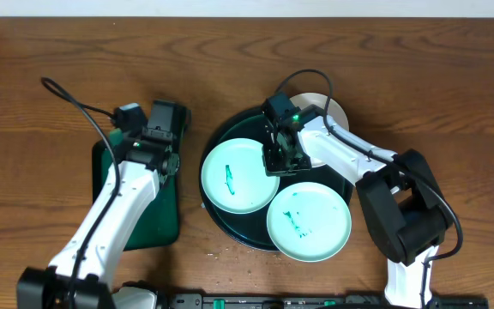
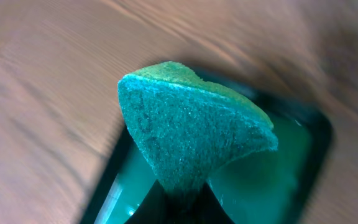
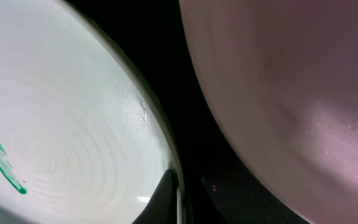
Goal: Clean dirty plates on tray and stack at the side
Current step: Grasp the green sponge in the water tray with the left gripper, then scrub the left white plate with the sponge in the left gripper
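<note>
The round dark tray point(image 1: 232, 129) holds a pale mint plate point(image 1: 234, 176) with a green smear on its left side. A second smeared mint plate point(image 1: 309, 223) lies over the tray's front right rim. The white plate point(image 1: 326, 110) sits at the back right, partly hidden by my right arm. My right gripper point(image 1: 279, 159) is shut on the right rim of the left mint plate point(image 3: 73, 137), one finger point(image 3: 182, 199) on its inner face. My left gripper point(image 1: 166, 124) is shut on a green sponge point(image 2: 191, 137), jaws point(image 2: 185, 204) pinching its lower end.
A smaller rectangular dark green tray point(image 1: 157, 219) lies on the wooden table under my left arm and shows below the sponge in the left wrist view point(image 2: 278, 168). A pale blurred surface point(image 3: 291, 93) fills the right of the right wrist view.
</note>
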{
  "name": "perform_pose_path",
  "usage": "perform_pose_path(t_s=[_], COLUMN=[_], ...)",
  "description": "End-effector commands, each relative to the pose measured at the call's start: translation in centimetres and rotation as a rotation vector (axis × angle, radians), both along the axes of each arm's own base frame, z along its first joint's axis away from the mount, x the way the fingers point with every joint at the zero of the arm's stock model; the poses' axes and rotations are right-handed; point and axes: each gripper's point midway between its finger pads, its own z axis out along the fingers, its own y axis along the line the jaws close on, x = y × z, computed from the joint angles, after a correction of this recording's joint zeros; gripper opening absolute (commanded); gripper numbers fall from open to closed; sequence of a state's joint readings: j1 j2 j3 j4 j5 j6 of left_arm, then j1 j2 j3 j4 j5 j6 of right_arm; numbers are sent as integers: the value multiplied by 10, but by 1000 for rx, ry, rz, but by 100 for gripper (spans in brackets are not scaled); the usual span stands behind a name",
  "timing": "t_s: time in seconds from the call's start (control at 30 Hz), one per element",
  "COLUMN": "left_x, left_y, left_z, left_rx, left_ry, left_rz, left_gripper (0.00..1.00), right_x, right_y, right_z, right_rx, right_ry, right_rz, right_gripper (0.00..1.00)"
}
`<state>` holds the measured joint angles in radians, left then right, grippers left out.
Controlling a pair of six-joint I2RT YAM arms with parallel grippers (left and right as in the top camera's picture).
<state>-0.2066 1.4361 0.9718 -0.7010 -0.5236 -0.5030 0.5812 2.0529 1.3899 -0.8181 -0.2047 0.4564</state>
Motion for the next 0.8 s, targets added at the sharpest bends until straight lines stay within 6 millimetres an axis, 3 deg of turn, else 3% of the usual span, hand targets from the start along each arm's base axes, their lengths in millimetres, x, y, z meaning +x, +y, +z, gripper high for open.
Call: perform_pose_path(t_s=[0.0,0.2,0.5,0.77], left_x=[-5,-16,-38,-39], left_y=[-30,-38,-22,-35], left_z=[-26,-36,-42,-41], left_rx=[-213,-367,-530,-564], left_ry=[89,152,219,245], left_rz=[-75,-80,34,-76], left_gripper=[8,7,7,7], right_x=[-11,-11,-11,-11], right_y=[-3,-3,-3,-3], right_z=[-17,-17,-17,-17], right_rx=[-39,-38,-38,-38], right_ry=[27,27,28,27], right_rz=[24,24,24,24], right_gripper=[1,1,1,1])
